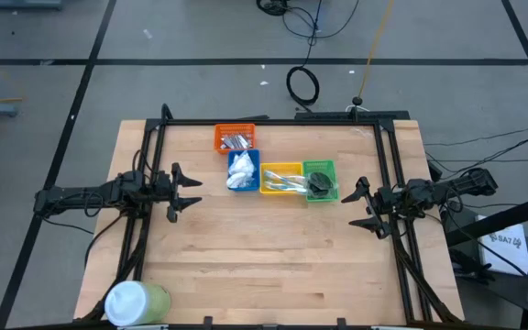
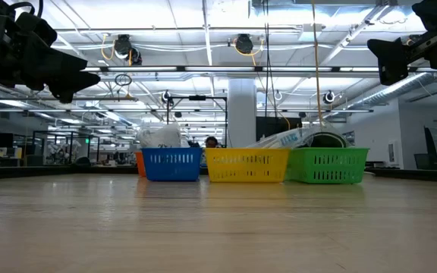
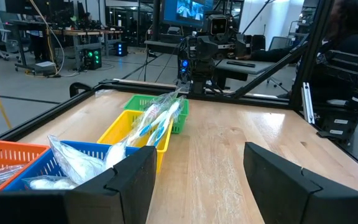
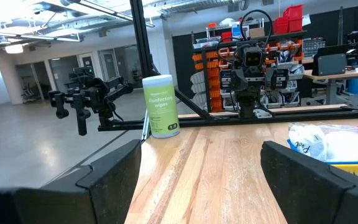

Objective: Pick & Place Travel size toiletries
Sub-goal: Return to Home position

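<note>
Large open hall, grey floor, cables (image 1: 302, 84) beyond the far edge. Pale wooden bench (image 1: 273, 266), black frame (image 1: 273, 122) along far and side edges, a wide stretch of plain wood between the arms and toward the near edge. Clustered near the far edge: silvery sticks (image 1: 236, 141) in orange tray (image 1: 235, 128), white packets (image 1: 242, 171) in blue tray (image 1: 257, 163), toothbrushes (image 1: 282, 180) in yellow tray (image 1: 282, 167), dark discs (image 1: 319, 181) in green tray (image 1: 320, 163). Green cylinder (image 1: 136, 301) at the near left corner. Left gripper (image 1: 191, 192) high at the left side, right gripper (image 1: 363, 207) at the right, both well apart from the trays, fingers spread.
</note>
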Available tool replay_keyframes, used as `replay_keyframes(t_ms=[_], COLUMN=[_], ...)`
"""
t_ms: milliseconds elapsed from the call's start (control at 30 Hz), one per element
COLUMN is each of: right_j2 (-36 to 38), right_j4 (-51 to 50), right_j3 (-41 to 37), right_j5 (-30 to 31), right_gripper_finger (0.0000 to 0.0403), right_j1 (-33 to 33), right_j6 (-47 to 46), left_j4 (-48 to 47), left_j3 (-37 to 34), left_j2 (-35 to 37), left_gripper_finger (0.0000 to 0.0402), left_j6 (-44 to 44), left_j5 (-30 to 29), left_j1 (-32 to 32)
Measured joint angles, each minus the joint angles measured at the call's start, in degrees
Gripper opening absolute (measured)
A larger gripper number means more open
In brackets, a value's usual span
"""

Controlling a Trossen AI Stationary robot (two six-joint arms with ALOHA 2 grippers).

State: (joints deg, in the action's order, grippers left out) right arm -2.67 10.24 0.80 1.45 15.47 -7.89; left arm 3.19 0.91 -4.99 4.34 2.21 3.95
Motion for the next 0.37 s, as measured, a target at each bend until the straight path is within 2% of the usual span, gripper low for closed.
replay_keyframes(t_ms=[367], right_j2=[0.0], right_j4=[0.0], right_j3=[0.0], right_j5=[0.0], right_gripper_finger=[0.0314], right_j1=[0.0], right_j6=[0.0], left_j4=[0.0], left_j3=[0.0], left_j2=[0.0], left_gripper_finger=[0.0239], left_j6=[0.0], left_j5=[0.0], left_j1=[0.0])
